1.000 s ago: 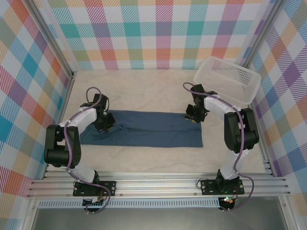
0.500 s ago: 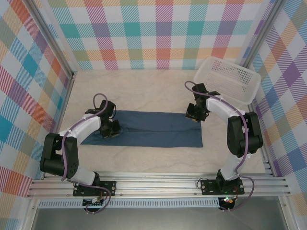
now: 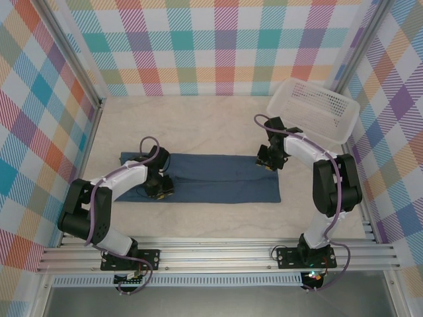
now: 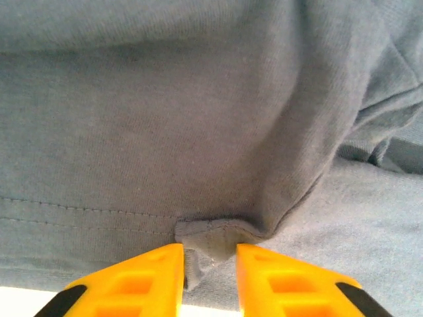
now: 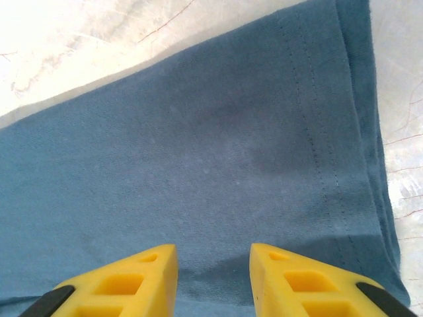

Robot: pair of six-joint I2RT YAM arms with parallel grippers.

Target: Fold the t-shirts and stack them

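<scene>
A dark slate-blue t-shirt (image 3: 218, 177) lies flat on the table as a long folded strip. My left gripper (image 3: 160, 189) rests low on its left part, near the front edge. In the left wrist view the yellow fingers (image 4: 139, 277) stand apart, with a small stitched fold of the shirt (image 4: 211, 238) lying loose between them, and my left gripper (image 4: 210, 257) is open. My right gripper (image 3: 268, 162) hovers over the shirt's right end by the back edge. In the right wrist view it (image 5: 213, 257) is open over smooth fabric (image 5: 198, 165), holding nothing.
A white plastic mesh basket (image 3: 314, 109) sits tilted at the back right corner, just behind the right arm. Checked walls close in the table on three sides. Bare tabletop (image 3: 198, 125) lies behind the shirt and in front of it.
The left arm swept right and toward the near edge, dragging the shirt's left part over. Its jaws, shut on fabric before, have parted. The right gripper barely moved.
</scene>
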